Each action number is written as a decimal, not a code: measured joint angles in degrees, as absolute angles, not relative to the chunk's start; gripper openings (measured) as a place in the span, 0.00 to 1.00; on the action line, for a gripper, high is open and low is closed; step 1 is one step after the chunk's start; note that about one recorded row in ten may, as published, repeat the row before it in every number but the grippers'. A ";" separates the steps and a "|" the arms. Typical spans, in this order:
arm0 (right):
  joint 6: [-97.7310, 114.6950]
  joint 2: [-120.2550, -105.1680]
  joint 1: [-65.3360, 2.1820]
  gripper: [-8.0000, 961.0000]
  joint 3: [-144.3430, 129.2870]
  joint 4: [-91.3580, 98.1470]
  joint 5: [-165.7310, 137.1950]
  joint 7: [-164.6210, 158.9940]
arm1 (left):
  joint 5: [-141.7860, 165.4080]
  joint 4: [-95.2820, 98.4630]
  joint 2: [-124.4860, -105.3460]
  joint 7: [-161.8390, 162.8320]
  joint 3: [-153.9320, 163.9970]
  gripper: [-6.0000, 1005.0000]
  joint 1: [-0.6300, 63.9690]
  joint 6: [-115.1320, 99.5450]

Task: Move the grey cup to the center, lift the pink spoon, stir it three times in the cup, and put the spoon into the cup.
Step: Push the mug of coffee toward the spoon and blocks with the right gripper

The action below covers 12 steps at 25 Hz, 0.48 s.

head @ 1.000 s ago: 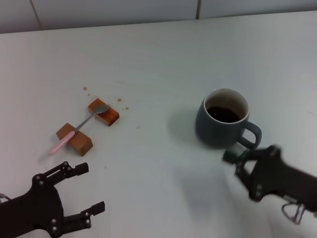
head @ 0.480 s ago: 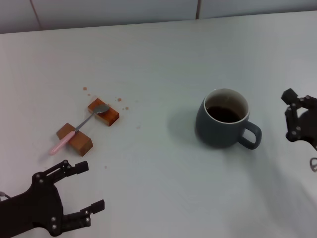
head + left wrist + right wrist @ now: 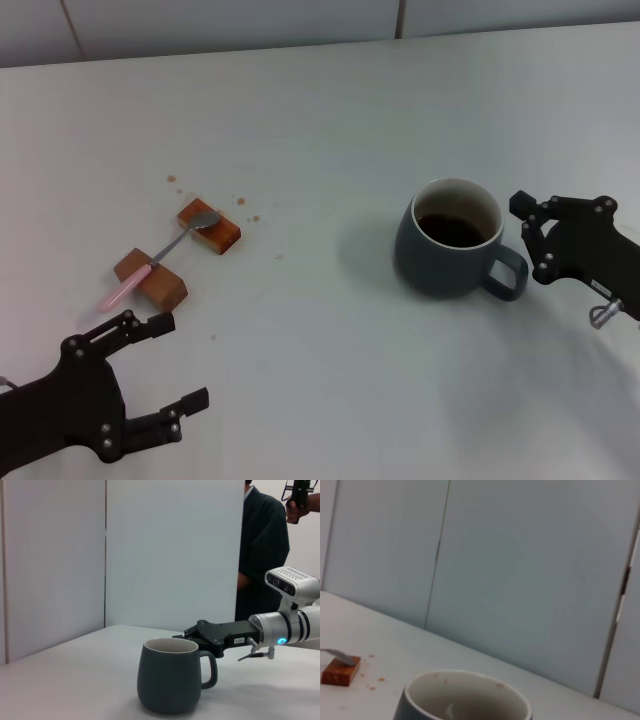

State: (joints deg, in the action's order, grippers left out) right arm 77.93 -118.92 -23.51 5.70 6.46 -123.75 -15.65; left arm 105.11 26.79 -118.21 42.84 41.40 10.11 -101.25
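Observation:
The grey cup (image 3: 448,250) stands right of the table's middle with dark liquid inside, its handle (image 3: 506,272) pointing right and toward me. My right gripper (image 3: 532,238) is shut just right of the cup, next to the handle, not touching it. The left wrist view shows the cup (image 3: 167,681) with the right gripper (image 3: 186,636) behind it. The right wrist view shows the cup's rim (image 3: 465,681) close by. The pink spoon (image 3: 160,255) lies across two brown blocks at the left. My left gripper (image 3: 172,362) is open and empty, near the front edge below the spoon.
The two brown blocks (image 3: 209,226) (image 3: 152,279) hold the spoon off the white table (image 3: 320,130). Small brown crumbs (image 3: 245,205) lie around them. A grey wall runs behind the table. A person stands far off in the left wrist view (image 3: 262,555).
My right gripper has swung from in front of the cup out to the right, then back in beside the handle. The left gripper has shifted only slightly. Cup and spoon have not moved.

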 joint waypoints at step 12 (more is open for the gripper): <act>76.91 -119.02 -27.32 0.02 -3.68 7.76 -123.75 -23.76 | 105.03 26.79 -118.30 42.89 40.51 0.86 10.17 -101.39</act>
State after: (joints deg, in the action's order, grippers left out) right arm 76.90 -119.02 -27.32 -3.68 7.76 -123.75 -23.76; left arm 105.03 26.79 -118.30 42.89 40.51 10.17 -101.39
